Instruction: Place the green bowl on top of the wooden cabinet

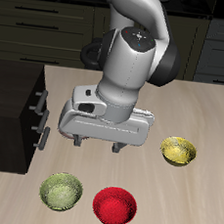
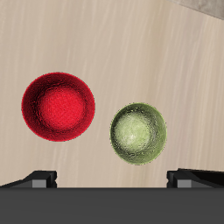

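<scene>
A pale wood-grain counter [image 1: 187,206] is carrying three small round glossy bowls, with dark drawer fronts showing behind it. The green bowl [image 1: 61,191] is sitting near the front edge, beside the red bowl [image 1: 114,205]; the yellow bowl [image 1: 178,150] is lying farther back. The dark boxy wooden cabinet [image 1: 11,107] is standing at the counter's side. The claw [image 1: 96,144] is hanging released above the bowls, grasping nothing
</scene>
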Robot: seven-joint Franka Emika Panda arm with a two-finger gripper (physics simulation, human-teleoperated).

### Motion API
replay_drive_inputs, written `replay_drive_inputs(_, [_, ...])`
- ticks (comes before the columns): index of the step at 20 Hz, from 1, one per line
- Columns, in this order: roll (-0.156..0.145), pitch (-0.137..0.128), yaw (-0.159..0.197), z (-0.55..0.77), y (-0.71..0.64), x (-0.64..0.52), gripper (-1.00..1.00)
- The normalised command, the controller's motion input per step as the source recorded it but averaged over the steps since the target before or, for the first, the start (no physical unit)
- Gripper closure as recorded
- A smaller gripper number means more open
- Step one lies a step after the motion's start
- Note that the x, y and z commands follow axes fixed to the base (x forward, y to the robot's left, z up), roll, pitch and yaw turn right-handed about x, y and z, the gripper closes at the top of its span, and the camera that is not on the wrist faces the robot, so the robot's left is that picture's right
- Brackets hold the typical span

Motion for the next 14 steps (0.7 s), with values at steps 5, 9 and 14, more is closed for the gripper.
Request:
replay_drive_inputs(5, [-0.010, -0.009, 0.016, -0.12, -0.04, 0.04, -1.00])
replay_drive_inputs(9, [-0.012, 0.007, 0.005, -0.17, -0.04, 0.00, -1.00])
replay_drive_inputs(14, [-0.006, 0.012, -0.013, -0.20, -0.06, -0.02, -1.00])
